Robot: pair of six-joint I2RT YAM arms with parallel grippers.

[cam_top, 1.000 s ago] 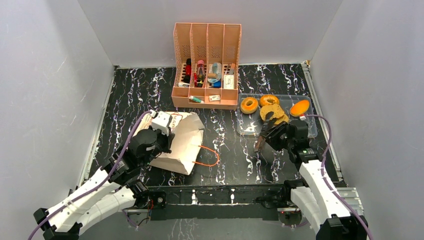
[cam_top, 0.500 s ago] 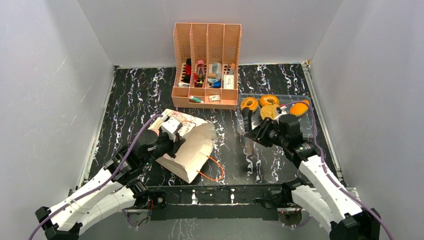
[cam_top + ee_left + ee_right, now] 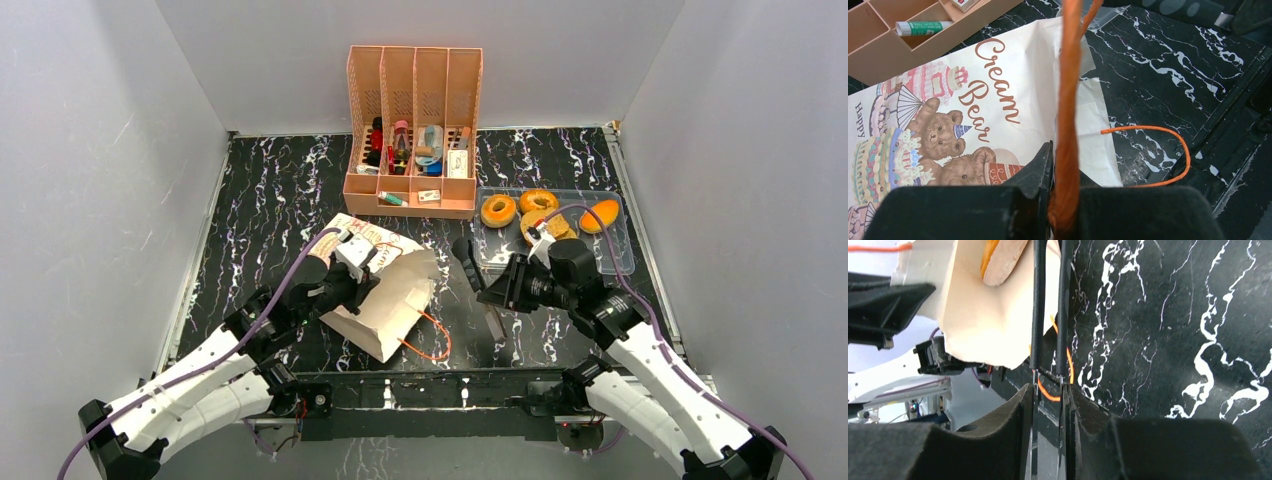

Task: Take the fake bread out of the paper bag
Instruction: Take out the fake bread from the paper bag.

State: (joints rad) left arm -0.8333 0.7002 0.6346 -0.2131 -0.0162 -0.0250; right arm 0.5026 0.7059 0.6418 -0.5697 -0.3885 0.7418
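The paper bag [image 3: 388,290] lies on the table [image 3: 280,190] near the left arm, its mouth toward the right. The left gripper [image 3: 1064,200] has its jaws clamped on the bag's paper rim. The right gripper [image 3: 470,262] hovers just right of the bag, jaws closed on a pair of black-tipped tongs. Bread pieces [image 3: 540,212] sit in the clear tray [image 3: 620,262] at far right.

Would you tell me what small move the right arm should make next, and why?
Probably ease the right claw forward into the mouth of the paper bag: the left claw grips its paper rim, and an end of fake bread shows just inside.
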